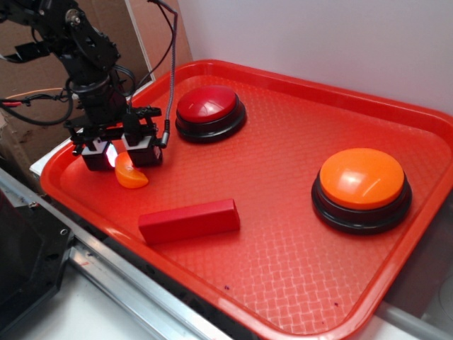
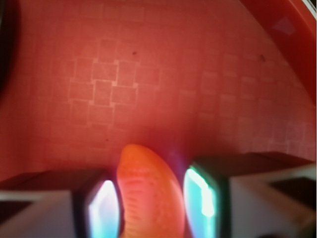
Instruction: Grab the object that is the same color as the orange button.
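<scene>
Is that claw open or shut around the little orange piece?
Open: in the wrist view the claw straddles the orange piece, with gaps beside both fingers.

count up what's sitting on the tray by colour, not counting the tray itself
orange: 2, the big button and the small crescent piece, which sits between the fingers
red: 2, the smaller button and the block
total: 4

gripper (image 1: 117, 153) straddles the orange crescent (image 1: 131, 172) near the red tray's (image 1: 297, 276) left corner
</scene>
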You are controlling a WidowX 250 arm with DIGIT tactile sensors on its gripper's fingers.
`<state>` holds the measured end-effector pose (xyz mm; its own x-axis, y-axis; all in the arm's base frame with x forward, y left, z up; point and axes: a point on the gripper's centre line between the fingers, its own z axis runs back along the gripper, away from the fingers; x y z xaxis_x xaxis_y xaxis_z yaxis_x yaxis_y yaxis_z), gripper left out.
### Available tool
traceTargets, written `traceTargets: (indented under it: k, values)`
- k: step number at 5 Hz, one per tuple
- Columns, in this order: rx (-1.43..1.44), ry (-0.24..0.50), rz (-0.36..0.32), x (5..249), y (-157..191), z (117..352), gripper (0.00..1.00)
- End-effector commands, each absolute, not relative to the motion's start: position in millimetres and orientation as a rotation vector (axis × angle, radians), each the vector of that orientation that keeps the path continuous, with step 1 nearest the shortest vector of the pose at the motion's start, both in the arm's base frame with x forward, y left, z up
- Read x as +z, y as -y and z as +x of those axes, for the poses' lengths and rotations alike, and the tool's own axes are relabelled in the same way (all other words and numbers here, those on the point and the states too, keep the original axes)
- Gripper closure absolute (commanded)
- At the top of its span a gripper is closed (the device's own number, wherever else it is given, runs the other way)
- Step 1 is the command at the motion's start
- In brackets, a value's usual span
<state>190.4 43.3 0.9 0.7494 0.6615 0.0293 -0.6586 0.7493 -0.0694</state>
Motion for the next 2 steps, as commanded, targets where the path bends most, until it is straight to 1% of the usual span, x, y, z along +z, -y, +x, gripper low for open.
traceTargets:
  k: [1,2]
  values:
    - [0.708,0.065,-0.05,4,-41,185,1.0]
    - [0.708,0.038,-0.017,23,-36,187,1.0]
